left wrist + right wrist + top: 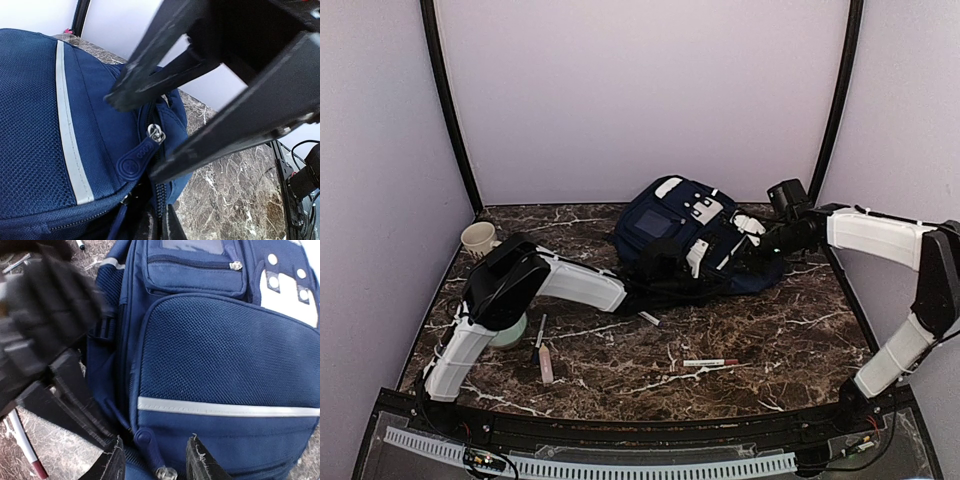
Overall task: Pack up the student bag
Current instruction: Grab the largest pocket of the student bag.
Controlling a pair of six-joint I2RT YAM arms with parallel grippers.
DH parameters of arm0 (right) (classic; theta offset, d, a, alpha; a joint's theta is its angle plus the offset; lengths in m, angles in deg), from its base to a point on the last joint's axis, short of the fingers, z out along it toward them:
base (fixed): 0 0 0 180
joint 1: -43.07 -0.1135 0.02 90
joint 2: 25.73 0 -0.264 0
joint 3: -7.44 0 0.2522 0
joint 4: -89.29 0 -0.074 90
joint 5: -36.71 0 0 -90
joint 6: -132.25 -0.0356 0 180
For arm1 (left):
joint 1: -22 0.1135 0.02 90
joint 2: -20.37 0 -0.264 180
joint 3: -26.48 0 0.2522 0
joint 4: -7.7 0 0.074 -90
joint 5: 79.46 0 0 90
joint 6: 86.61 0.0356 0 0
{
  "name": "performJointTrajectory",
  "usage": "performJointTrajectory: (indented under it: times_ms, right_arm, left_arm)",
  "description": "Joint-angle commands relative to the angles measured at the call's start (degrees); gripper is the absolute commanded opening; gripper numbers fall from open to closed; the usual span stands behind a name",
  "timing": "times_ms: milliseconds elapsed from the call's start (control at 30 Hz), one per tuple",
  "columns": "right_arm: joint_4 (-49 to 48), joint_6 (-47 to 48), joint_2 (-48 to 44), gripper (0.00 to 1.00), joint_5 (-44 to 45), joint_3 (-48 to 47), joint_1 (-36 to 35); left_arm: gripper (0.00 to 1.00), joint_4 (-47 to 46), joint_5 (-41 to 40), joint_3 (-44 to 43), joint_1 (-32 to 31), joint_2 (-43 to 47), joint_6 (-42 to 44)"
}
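Two claws meet at the backpack (pixel 690 225), which lies flat toward the back of the counter (pixel 790 350), a little right of the middle. Its front pockets face up and its white patches point toward the rear wall.

The left claw (pixel 135 137) is clamped tight on the blue fabric at the backpack's near edge. It sits right beside a zipper slider (pixel 156 134), and a blue pull tab (pixel 135 160) hangs there beside the fingers.

The right claw (pixel 157 460) comes in from the right side with its jaws apart. One tip sits on either side of a second pull tab (pixel 149 447), below the mesh pocket (pixel 225 350) with the grey stripe (pixel 225 409). It grips nothing.

Toward the front of the counter lies a red-and-white pen (pixel 710 362). Further left, a thin dark-handled tool (pixel 538 342) lies just beside a pinkish stick (pixel 547 365). A pale cup (pixel 478 238) stands near the far left corner. A light green round container (pixel 512 330) sits partly hidden under the left arm.
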Motion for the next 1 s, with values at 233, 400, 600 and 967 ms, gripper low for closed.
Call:
performJointTrajectory:
  times_ms: [233,400,600,967]
  right_arm:
    - [4.5,1.5,9.0,0.37,-2.9,-5.7,0.3]
    - [7.3,2.1,11.1,0.15,-2.9,-7.4,0.5]
    - [9.6,1.1,9.3,0.0,-6.8,-8.3,3.6]
    - [3.5,-5.0,-1.2,0.0,-11.4,-0.7,14.6]
  left_arm:
    - [0.0,-6.6,3.4,0.7,-0.9,7.8,1.6]
    - [0.0,-6.3,3.3,1.0,-0.8,8.0,2.0]
    - [0.0,-6.8,2.9,2.7,-0.6,8.5,2.0]
    - [0.0,-7.6,2.6,7.4,-0.2,9.9,1.9]
